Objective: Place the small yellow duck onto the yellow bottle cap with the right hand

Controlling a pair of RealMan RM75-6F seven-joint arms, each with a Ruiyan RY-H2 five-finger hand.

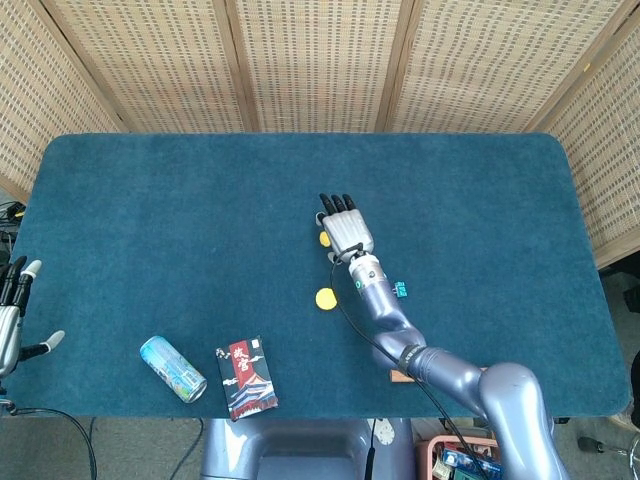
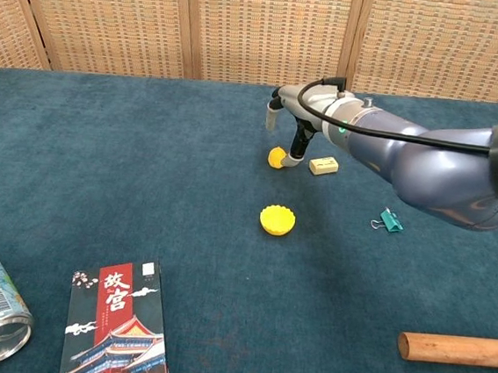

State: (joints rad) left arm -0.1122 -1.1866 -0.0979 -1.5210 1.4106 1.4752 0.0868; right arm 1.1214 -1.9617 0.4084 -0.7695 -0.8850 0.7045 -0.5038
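Chest view is showing my right hand (image 2: 297, 129) hanging low over the small yellow duck (image 2: 275, 158), with one finger reaching down on the duck's right side and another curling down behind it. I am not holding anything; the fingers are apart and the duck is sitting on the blue surface (image 2: 145, 168), not lifted. Whether a fingertip is actually touching the duck I cannot tell.

Head view is showing the same hand (image 1: 345, 232) palm down with fingers extended away from me, the duck (image 1: 324, 239) peeking out at its left edge. The yellow bottle cap (image 1: 326, 298) is lying nearer to me, apart from the duck, with bare surface between them. In the chest view the cap (image 2: 277, 219) is sitting open side up, unobstructed.

Assessment: I am judging the step in hand to be the approach to the grasp, with pickup not yet made. The next move is calling for closing thumb and finger on the duck, which is small and round and may roll or skid away. A tan block (image 2: 323, 165) is lying just right of the duck, close to my fingers, and should not be caught in the pinch.

My left hand (image 1: 12, 310) is resting at the far left edge, fingers spread, holding nothing.
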